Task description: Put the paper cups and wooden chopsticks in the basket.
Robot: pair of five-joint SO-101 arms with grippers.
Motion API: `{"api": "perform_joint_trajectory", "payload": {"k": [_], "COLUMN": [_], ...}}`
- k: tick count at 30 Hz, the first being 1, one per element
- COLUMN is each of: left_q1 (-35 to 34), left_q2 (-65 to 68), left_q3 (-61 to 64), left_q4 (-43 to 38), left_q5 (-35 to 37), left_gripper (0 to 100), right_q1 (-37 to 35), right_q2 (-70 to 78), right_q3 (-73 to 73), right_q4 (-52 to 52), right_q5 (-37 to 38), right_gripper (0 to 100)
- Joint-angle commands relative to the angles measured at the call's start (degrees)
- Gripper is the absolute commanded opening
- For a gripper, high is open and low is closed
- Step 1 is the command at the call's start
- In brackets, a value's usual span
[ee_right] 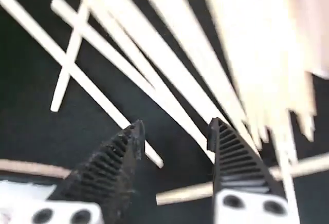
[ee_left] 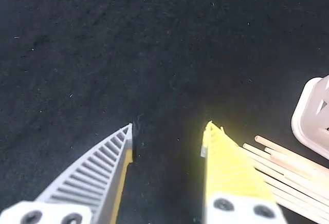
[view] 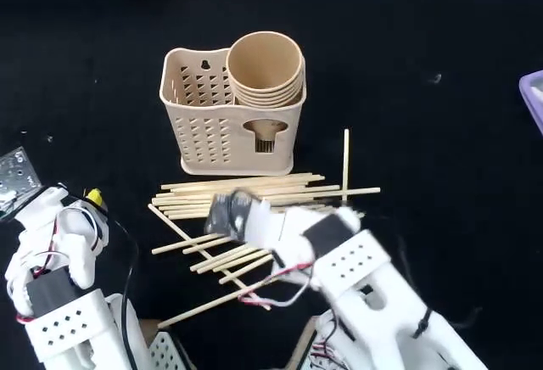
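The paper cups (view: 265, 69) sit stacked in the basket (view: 212, 132), in the compartment on its 3 o'clock side, so that half looks done. The wooden chopsticks (view: 254, 190) are what's left. They lie loose on the black table (view: 441, 175) at the basket's 6 o'clock, most of them running 9-to-3. A few lower ones fan off toward 8 o'clock, and one lone chopstick (view: 345, 162) lies 12-to-6 at the pile's 3 o'clock end.

The right gripper (view: 225, 211) hangs right over the pile, toward its 9 o'clock half, and it's clearly the nearer arm. From its wrist, the right gripper (ee_right: 177, 131) has its fingers spread wide, holding nothing. The chopsticks (ee_right: 231, 44) fan out beyond the fingertips, with one or two sticks passing through the gap. The sticks seem to run at a slant to the line between the tips. I'd want the jaws squarer across the long axis before closing, or a stick could pivot out.

The left gripper (view: 93, 200) sits off at the pile's 9 o'clock, apart from it. In the left wrist view the left gripper (ee_left: 168, 129) is also parted wide, over bare cloth, with chopstick ends (ee_left: 280, 162) and a basket corner (ee_left: 313, 116) off to one side.
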Motion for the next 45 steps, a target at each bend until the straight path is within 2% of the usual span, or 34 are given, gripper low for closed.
{"api": "perform_joint_trajectory", "payload": {"k": [1, 5, 12, 19, 31, 36, 40, 45], "left_q1": [0.8, 1.0, 1.0, 0.9, 0.9, 0.9, 0.9, 0.9], "left_q2": [-0.1, -0.1, -0.1, -0.1, -0.1, -0.1, -0.1, -0.1], "left_q3": [-0.7, -0.4, -0.4, -0.4, -0.4, -0.4, -0.4, -0.4], "left_q4": [-1.1, -1.1, -1.1, -1.1, -1.1, -1.1, -1.1, -1.1], "left_q5": [0.4, 0.4, 0.4, 0.4, 0.4, 0.4, 0.4, 0.4], "left_gripper": [22, 22, 22, 22, 22, 22, 22, 22], "right_q1": [-1.2, -1.2, -1.2, -1.1, -1.0, -1.0, -1.0, -1.1], "right_q2": [-1.8, -1.8, -1.8, -2.2, -2.2, -2.3, -2.3, -2.3], "right_q3": [5.8, 8.1, 10.3, 10.5, 9.0, -5.8, -22.8, -43.3], "right_q4": [-7.4, -7.9, -10.0, -9.9, -8.9, 8.0, 21.0, 27.7], "right_q5": [4.2, 6.6, 6.6, 6.4, 6.2, 6.0, 1.1, -5.7], "right_gripper": [22.4, 22.4, 21.1, 0.8, 1.1, 1.1, 1.1, 1.1]}}
